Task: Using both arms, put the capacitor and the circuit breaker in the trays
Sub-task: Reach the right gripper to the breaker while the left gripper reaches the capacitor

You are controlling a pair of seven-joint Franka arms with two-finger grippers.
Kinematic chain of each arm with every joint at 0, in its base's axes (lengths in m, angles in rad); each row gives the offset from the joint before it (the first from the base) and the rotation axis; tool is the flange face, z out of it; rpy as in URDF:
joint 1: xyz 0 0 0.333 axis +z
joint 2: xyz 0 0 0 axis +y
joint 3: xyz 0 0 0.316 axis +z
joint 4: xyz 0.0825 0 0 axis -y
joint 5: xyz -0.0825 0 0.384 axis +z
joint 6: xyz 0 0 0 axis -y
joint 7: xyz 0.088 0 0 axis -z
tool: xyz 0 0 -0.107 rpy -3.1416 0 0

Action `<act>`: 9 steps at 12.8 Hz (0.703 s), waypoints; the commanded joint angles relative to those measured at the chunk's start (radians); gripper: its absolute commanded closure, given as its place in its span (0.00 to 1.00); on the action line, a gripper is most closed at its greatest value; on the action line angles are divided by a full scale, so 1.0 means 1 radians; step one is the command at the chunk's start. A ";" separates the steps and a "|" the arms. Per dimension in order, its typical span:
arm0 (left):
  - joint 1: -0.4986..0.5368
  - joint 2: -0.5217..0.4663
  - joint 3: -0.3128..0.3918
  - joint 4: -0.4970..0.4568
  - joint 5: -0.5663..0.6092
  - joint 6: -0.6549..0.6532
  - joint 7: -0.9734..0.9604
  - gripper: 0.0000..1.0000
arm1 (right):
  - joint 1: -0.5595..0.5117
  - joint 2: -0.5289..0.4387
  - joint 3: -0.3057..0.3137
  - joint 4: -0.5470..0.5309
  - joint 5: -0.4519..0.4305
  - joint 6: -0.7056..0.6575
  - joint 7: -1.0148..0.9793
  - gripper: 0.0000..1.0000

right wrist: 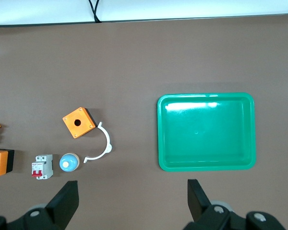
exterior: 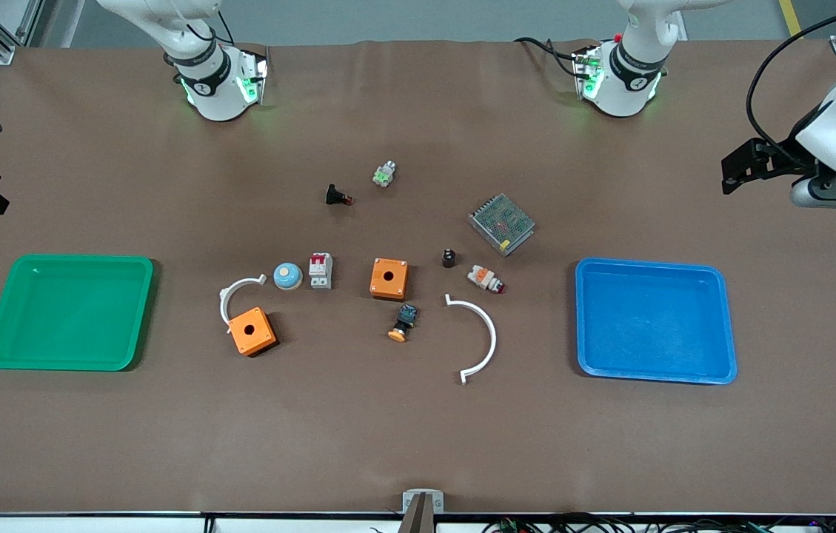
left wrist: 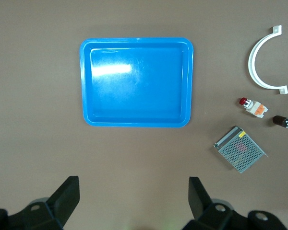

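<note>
Your left gripper (left wrist: 132, 203) has its fingers (left wrist: 65, 196) spread wide with nothing between them; it hangs over bare counter (exterior: 418, 429) at the left arm's end, above the blue tray (left wrist: 137, 120). Your right gripper (right wrist: 132, 203) is likewise spread and empty, up over the counter near the green tray (right wrist: 206, 165) at the right arm's end.

You find the capacitor (exterior: 448, 257) standing on the counter between the orange box (exterior: 389, 278) and the blue tray, just beside the white-orange part with a red tip (exterior: 486, 278) and nearer to the front camera than the metal mesh-covered box (exterior: 501, 223). The circuit breaker (exterior: 320, 270) lies between the blue dome button (exterior: 287, 276) and that orange box, its red levers pointing toward the arms' bases.
</note>
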 commanded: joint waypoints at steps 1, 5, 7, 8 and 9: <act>0.003 0.001 -0.006 0.025 0.022 -0.001 -0.006 0.00 | -0.024 -0.007 0.018 0.006 -0.026 -0.005 -0.009 0.00; -0.005 0.039 -0.009 0.025 0.015 0.016 -0.011 0.00 | -0.024 -0.007 0.018 0.008 -0.024 -0.003 -0.009 0.00; -0.029 0.069 -0.036 0.013 0.013 0.071 -0.070 0.00 | -0.024 -0.006 0.018 0.006 -0.023 -0.003 -0.009 0.00; -0.046 0.099 -0.062 0.013 0.016 0.093 -0.122 0.00 | -0.022 -0.006 0.018 0.006 -0.020 -0.005 -0.005 0.00; -0.062 0.127 -0.078 0.013 0.018 0.108 -0.187 0.00 | -0.020 -0.006 0.020 0.005 -0.018 -0.011 -0.004 0.00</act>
